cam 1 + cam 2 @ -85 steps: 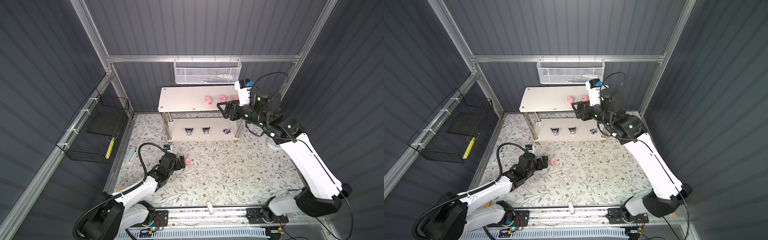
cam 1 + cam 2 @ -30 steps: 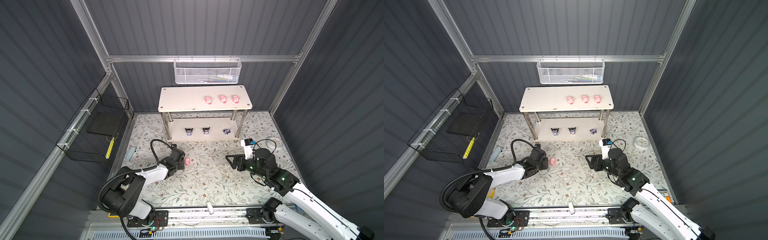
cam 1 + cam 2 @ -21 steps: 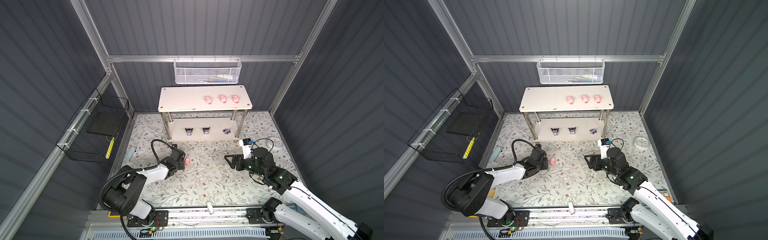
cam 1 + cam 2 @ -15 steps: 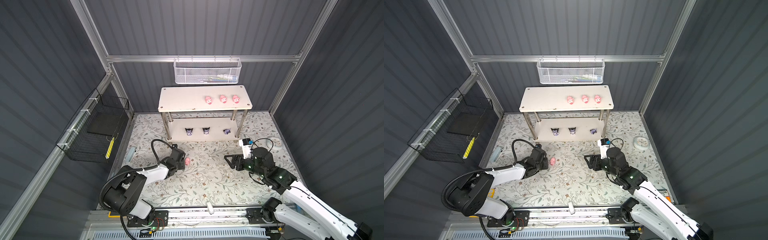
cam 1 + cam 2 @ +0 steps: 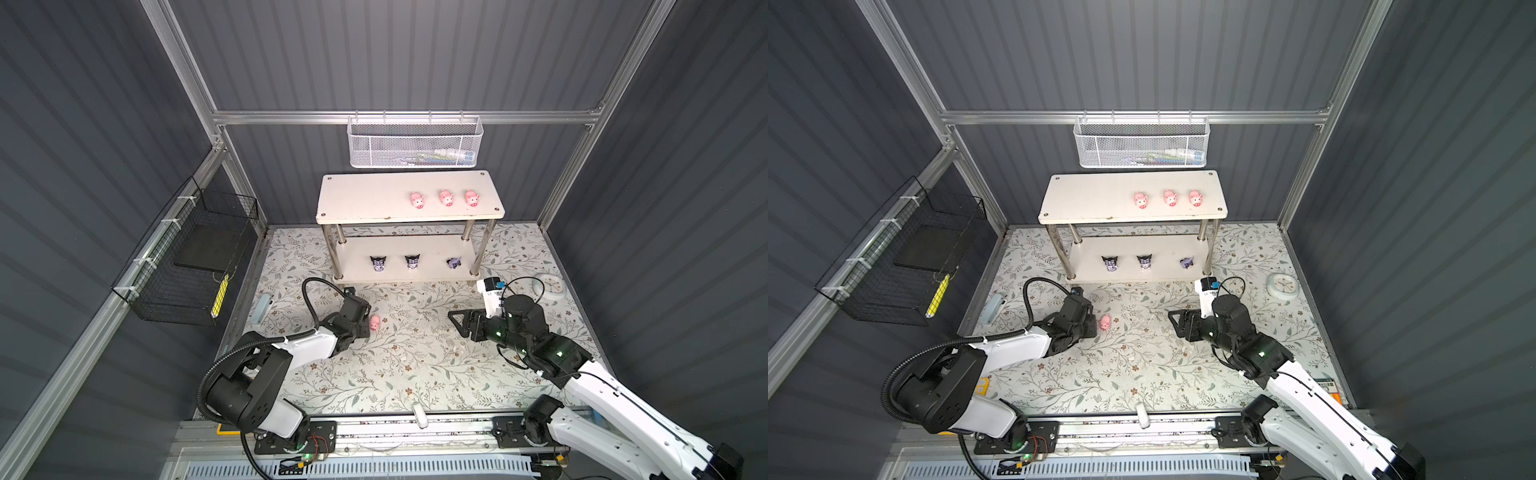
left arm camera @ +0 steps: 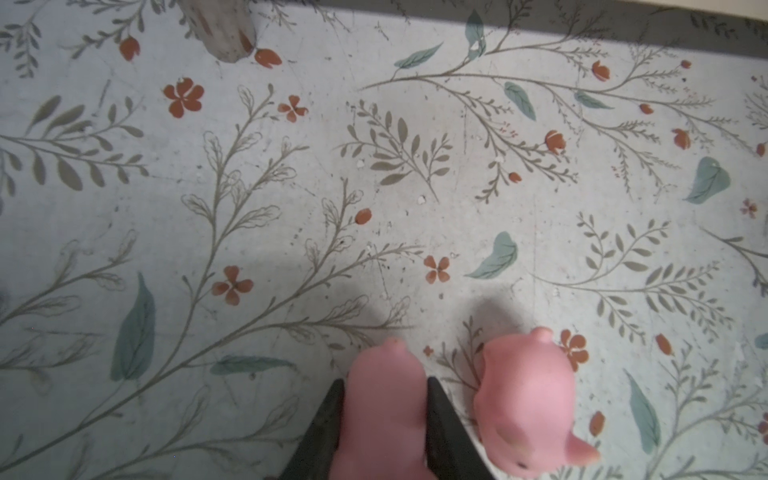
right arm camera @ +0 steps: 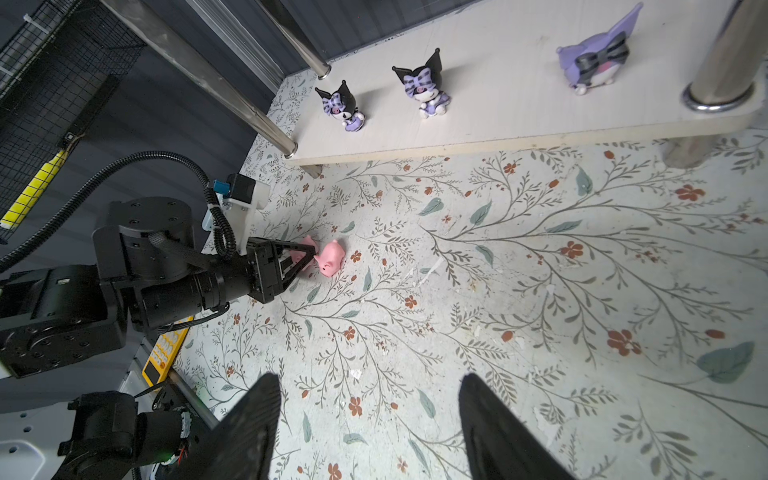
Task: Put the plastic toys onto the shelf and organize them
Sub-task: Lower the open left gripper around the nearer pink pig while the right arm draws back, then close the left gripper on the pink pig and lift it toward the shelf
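Left claw point(image 7: 309, 254) clamped narrow on a pink pig point(image 6: 384, 407) lying on the floral worktop point(image 7: 540, 270).

A second pig point(image 6: 525, 399) lay just beside it on the worktop. The shelf point(image 5: 365, 203) stood near, behind them, with three pigs point(image 5: 446, 198) in a row on its top board and three black-and-purple figures point(image 5: 412, 262) on its lower board. The right claw point(image 7: 370, 380) hung wide and empty, well apart.

Lit evenly and softly from above in both top views, with wide-angle stretching at the edges; in the left wrist view, pale soft shadows beside the held pig point(image 6: 382, 407), itself slightly blurred like the near fingers point(image 6: 324, 428).
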`<state>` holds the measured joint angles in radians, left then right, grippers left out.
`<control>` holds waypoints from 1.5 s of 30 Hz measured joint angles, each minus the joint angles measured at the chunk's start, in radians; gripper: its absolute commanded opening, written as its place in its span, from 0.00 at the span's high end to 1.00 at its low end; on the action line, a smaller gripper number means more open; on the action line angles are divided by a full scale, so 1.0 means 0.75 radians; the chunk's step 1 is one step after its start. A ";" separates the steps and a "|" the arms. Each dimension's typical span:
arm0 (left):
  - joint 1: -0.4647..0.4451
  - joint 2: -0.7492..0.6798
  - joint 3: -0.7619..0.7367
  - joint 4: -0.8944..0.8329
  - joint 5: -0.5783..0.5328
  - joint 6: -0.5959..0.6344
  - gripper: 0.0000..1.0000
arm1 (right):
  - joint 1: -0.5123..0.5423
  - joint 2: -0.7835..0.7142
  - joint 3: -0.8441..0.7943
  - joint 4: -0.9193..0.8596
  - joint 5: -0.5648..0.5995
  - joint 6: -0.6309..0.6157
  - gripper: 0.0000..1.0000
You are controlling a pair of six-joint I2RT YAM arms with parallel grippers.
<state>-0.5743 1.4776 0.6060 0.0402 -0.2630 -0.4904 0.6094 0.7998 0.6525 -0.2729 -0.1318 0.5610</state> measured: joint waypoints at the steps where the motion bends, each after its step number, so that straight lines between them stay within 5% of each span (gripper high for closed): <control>1: 0.000 -0.015 0.005 -0.013 -0.003 0.000 0.68 | 0.000 0.003 -0.001 0.002 0.000 0.001 0.30; 12: 0.000 -0.109 0.283 -0.327 -0.022 0.001 0.69 | 0.000 0.036 -0.008 0.032 -0.005 0.004 0.30; 27: -0.054 -0.078 1.286 -1.078 -0.026 0.001 0.69 | 0.000 0.076 -0.018 0.038 -0.015 0.010 0.30; 45: -0.071 0.388 2.192 -1.348 0.017 0.086 0.67 | 0.000 0.095 -0.032 0.054 -0.026 0.010 0.30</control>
<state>-0.6277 1.7687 2.2498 -0.9707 -0.2501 -0.4255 0.6094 0.8707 0.6285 -0.2325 -0.1513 0.5682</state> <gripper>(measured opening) 0.328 0.697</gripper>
